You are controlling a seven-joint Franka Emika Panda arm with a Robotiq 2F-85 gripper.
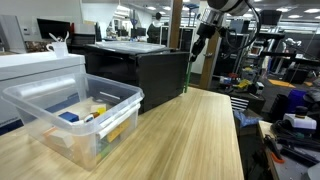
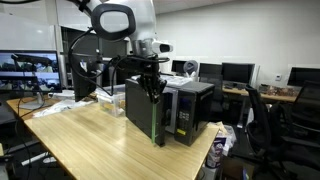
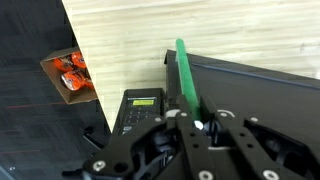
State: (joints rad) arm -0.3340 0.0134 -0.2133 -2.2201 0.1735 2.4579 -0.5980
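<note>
Am clamping my gripper [image 3: 197,123] on green strip on edge of microwave's open door, over wooden table [image 3: 200,30]; clear bin [image 1: 38,118] sitting well apart.

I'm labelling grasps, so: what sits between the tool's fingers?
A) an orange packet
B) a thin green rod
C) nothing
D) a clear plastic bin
B: in the wrist view the tool is shut on a thin green rod that runs down the edge of the microwave's door.
</note>
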